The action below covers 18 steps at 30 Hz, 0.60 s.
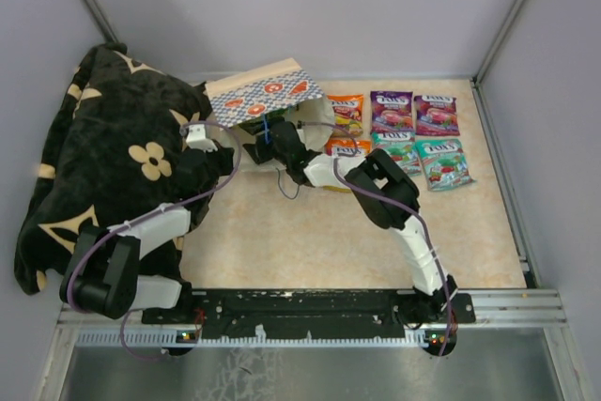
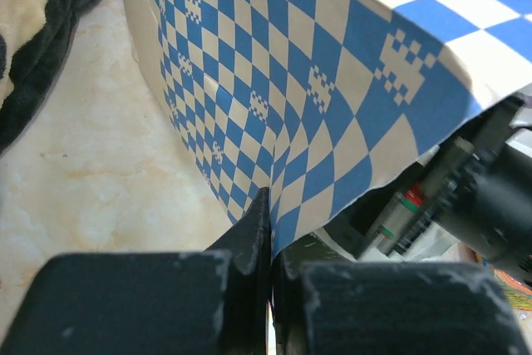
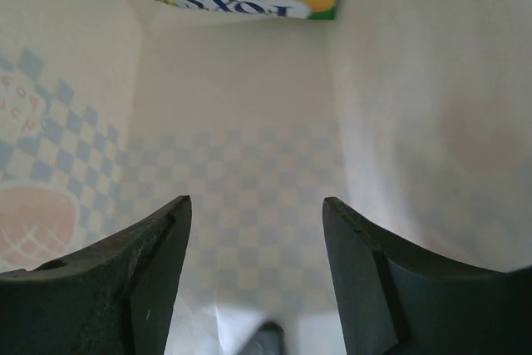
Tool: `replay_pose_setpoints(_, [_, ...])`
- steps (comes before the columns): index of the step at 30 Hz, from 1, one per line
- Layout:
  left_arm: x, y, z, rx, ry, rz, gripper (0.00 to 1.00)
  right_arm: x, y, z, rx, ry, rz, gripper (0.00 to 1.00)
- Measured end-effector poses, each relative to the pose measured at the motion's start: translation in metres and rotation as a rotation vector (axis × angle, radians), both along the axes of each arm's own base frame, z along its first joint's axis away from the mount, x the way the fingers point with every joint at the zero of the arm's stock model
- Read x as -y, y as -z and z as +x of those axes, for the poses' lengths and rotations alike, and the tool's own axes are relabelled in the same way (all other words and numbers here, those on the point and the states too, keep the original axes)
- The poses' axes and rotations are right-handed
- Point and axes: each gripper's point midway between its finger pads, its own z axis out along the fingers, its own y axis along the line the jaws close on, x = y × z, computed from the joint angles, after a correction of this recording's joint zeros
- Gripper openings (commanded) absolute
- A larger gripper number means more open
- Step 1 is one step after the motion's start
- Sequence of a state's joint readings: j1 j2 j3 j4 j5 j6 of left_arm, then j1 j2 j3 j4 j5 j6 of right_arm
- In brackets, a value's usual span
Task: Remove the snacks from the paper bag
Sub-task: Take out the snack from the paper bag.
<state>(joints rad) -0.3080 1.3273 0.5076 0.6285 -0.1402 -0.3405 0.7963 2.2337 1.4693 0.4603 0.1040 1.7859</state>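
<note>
Soft even light; inside the paper bag (image 3: 241, 122) it looks pale, perhaps hazy.

Robotics lab test cell, no question, only the props homely. Boxed in by plain grey panels (image 1: 282, 7), aluminium posts (image 1: 512, 11) running up the corners. Down at the near edge, a black mounting rail (image 1: 319, 305) on the table (image 1: 310, 232), left arm (image 1: 155, 223) and right arm (image 1: 413, 241) mounted side by side. Purple cables (image 1: 235, 161) looping along the links. Bare sheet metal (image 1: 310, 368) below the rail. Staged props too: candy packets (image 1: 392, 112) in tidy rows, black floral blanket (image 1: 113, 138) heaped at the left.
</note>
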Motion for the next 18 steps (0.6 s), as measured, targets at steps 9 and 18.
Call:
replay_pose_setpoints(9, [0.002,0.002,-0.004,0.01,0.015,-0.006,0.0,-0.021,0.021,0.045,-0.07,0.061,0.021,0.76])
replay_pose_setpoints(18, [0.004,0.007,-0.008,0.012,0.031,-0.004,0.0,-0.006,0.028,0.085,-0.091,0.105,-0.07,0.99])
